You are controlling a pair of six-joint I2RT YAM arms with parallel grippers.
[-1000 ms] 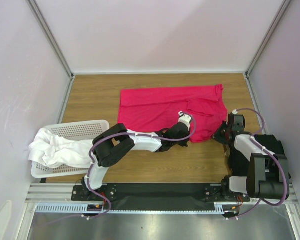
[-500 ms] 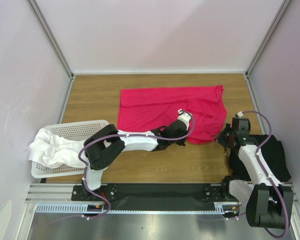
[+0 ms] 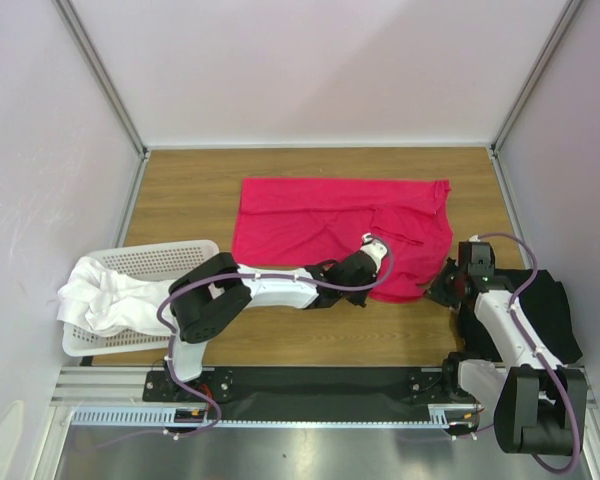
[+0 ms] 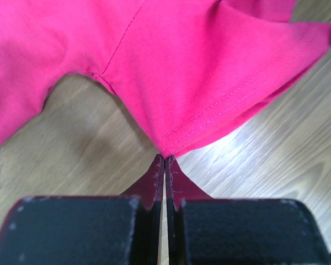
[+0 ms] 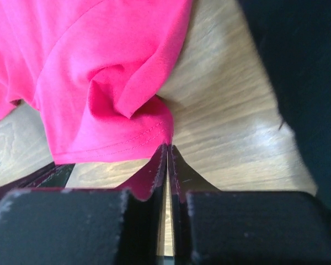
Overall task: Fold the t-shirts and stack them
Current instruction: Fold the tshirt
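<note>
Basket (image 3: 170,250) of white perforated plastic sits at the near left of the wooden counter (image 3: 190,190), just beside the left arm's base. White t-shirts (image 3: 110,295) are bunched inside it in a loose heap, and part of the heap spills over the basket's left rim.

The crimson-pink t-shirt (image 3: 320,215) lies spread across the middle of the counter, its far edge fairly straight and its near right part rumpled and drawn toward the arms.

The left hand (image 4: 164,163) is at the shirt's near edge. Its fingers are pressed together with no gap, and a stitched hem corner of the pink fabric comes to a point right at the tips, pinched there.

The right hand (image 5: 168,149) is at the shirt's near right corner. Its fingers are likewise together, nipping a folded bit of hem that puckers just above the tips. In the overhead view the two hands stand near each other along the shirt's near right edge.

The black t-shirt (image 3: 550,310) lies at the right side of the counter, beside and partly under the right arm, apart from the pink one.
</note>
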